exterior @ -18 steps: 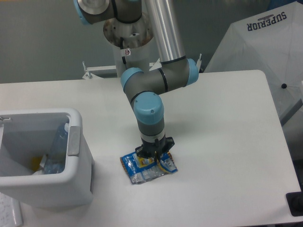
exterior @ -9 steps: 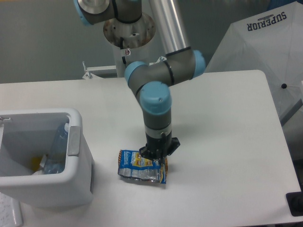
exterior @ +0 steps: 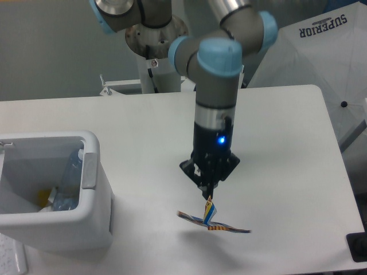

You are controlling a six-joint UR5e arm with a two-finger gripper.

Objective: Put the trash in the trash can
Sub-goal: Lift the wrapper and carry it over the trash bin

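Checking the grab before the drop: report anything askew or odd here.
The wrapper hangs from the gripper pinched by one edge, lying nearly flat in the air above the table, not over the bin. A bottle already lies inside. Nothing is spilled.

Bare table (exterior: 143,143) between claw (exterior: 209,196) and trash can (exterior: 86,189); can's tall wall sole obstacle.

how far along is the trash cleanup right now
Done: the bottle already lies inside the trash can. In hand: the hand pinches the snack wrapper by its top edge, lifted off the table. Left: carry the wrapper over to the can at the left and drop it in.
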